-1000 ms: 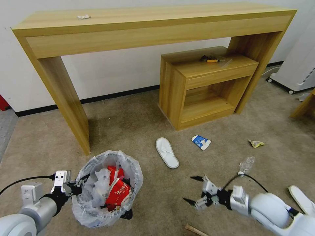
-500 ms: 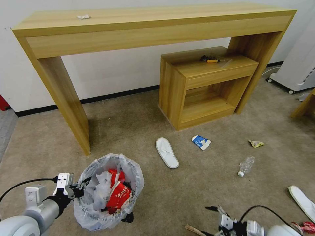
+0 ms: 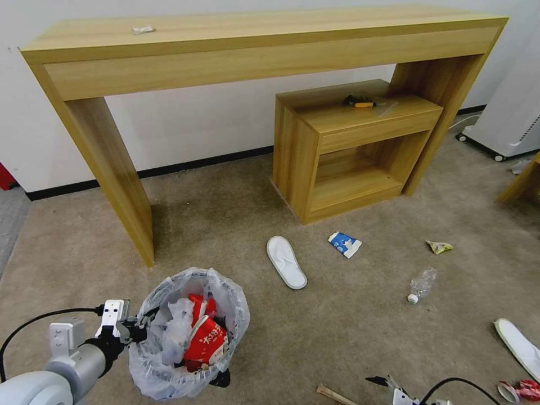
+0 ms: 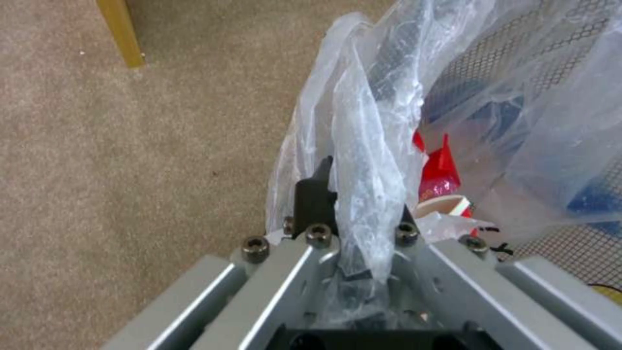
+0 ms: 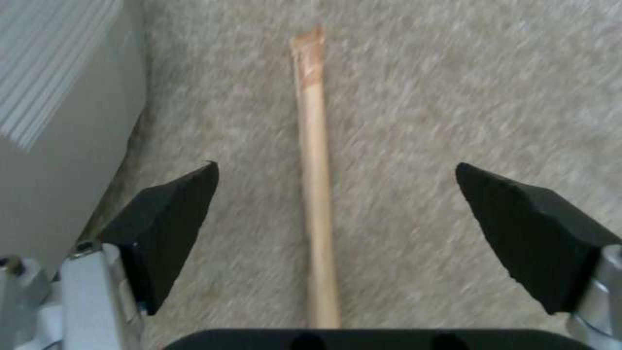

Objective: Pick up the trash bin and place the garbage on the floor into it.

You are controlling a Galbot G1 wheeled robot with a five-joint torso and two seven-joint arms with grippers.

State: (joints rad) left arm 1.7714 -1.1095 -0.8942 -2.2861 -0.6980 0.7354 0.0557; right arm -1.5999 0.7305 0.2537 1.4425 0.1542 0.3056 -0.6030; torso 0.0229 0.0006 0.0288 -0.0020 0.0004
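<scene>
The trash bin (image 3: 188,332), black with a crinkly white bag, hangs at the lower left with red wrappers and a paper cup inside. My left gripper (image 3: 138,329) is shut on its bagged rim (image 4: 363,194). My right gripper (image 5: 335,167) is open just above the floor (image 3: 349,332), and a wooden stick (image 5: 316,194) lies on the carpet between its fingers. In the head view that gripper (image 3: 388,388) sits at the bottom edge, beside the stick (image 3: 334,395). More garbage lies around: a white slipper (image 3: 286,261), a blue-white carton (image 3: 345,244), a clear bottle (image 3: 422,284), a yellow wrapper (image 3: 439,246).
A long wooden console table (image 3: 253,39) stands along the wall, with a low wooden cabinet (image 3: 349,146) under its right end. A second slipper (image 3: 520,346) and a red wrapper (image 3: 520,389) lie at the far right. A white appliance (image 3: 512,112) stands at the back right.
My right gripper has dropped from mid-floor to the view's bottom edge, down beside the wooden stick. The left gripper and the bin have sunk slightly.
</scene>
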